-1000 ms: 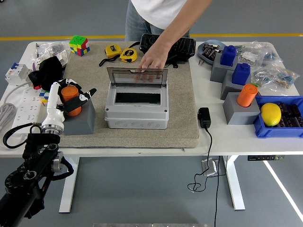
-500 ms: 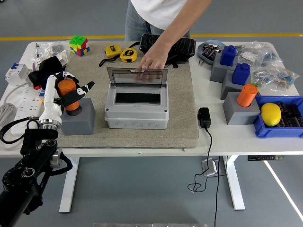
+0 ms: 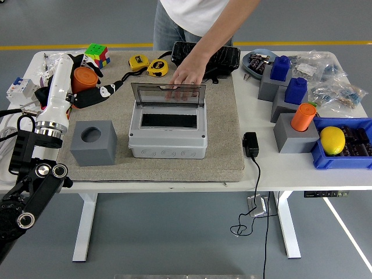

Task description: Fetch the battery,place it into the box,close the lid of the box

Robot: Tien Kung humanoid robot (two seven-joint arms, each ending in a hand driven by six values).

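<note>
Your left hand (image 3: 87, 87) is closed around the battery (image 3: 83, 79), a short orange cylinder with a flat round top, and holds it in the air above the table (image 3: 145, 177), near the grey block (image 3: 93, 142) with its round hole. A person's hand (image 3: 187, 74) holds up the clear lid (image 3: 168, 94) of the grey box (image 3: 168, 136).

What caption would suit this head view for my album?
Robot's left hand holds an orange battery above its grey holder; a person's hand props the box lid.

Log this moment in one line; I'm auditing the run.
left hand: holding orange battery, lifted | grey holder: empty | box: lid held open by person's hand
</note>
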